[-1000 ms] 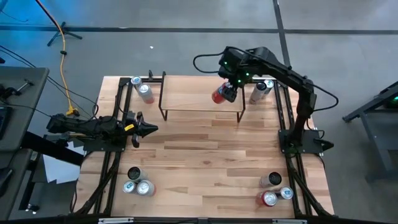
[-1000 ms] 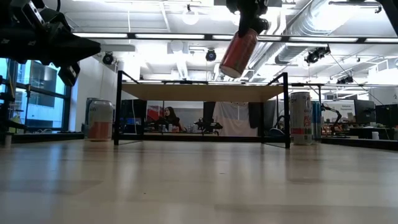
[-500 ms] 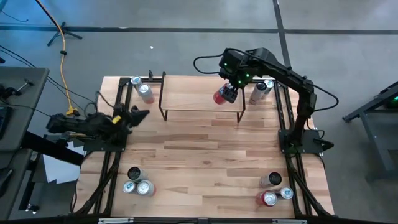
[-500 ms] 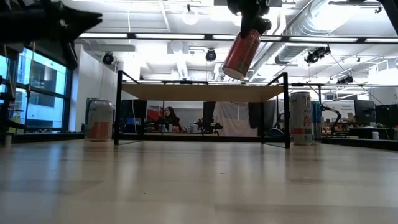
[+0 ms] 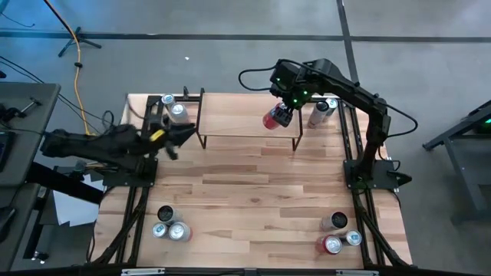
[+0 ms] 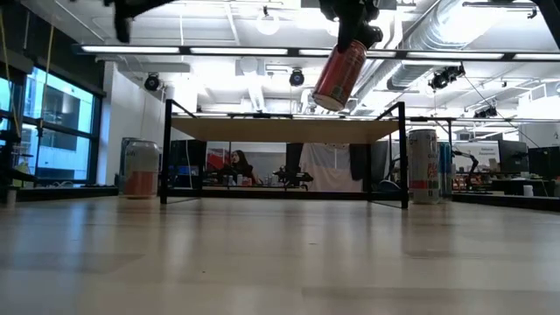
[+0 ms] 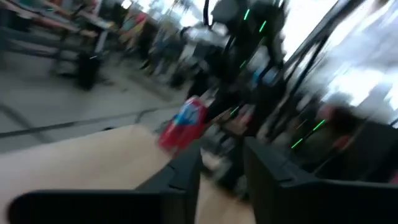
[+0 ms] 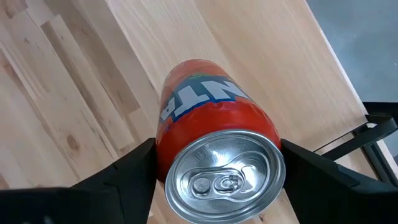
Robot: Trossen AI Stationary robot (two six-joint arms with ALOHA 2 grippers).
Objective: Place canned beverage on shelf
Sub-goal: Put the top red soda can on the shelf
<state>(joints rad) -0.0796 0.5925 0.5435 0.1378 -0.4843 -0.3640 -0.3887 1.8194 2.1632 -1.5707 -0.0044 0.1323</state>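
Observation:
A red canned beverage (image 5: 271, 118) hangs tilted above the right end of the shelf (image 5: 238, 121), with my right gripper (image 5: 282, 113) shut on it. In the low view the can (image 6: 339, 73) is clear of the shelf's plank top (image 6: 280, 130), its lower end toward the plank. The right wrist view looks down on the can's silver lid (image 8: 225, 176). My left gripper (image 5: 184, 133) is raised near the shelf's left end, pointing level toward the shelf. Its two fingers stand a little apart in its wrist view (image 7: 222, 157), with nothing between them. My right gripper pinches the can's side wall just below the lid (image 8: 163, 148) between its two fingers, one finger (image 8: 127, 171) on each side. The fingers come from above, slanting down. The can is lifted clear above the shelf, tilted, lid end up.
Two cans (image 5: 175, 109) stand at the far left beside the shelf, and a tall can (image 5: 321, 112) stands at its right. Groups of cans sit at the near left (image 5: 169, 225) and near right (image 5: 337, 234). The middle of the tabletop (image 5: 253, 184) is bare wood.
My left gripper has risen and gone toward the table's far edge, ending near the shelf's left end; it has climbed out of the top of the low view. My right gripper and the can have stayed above the shelf.

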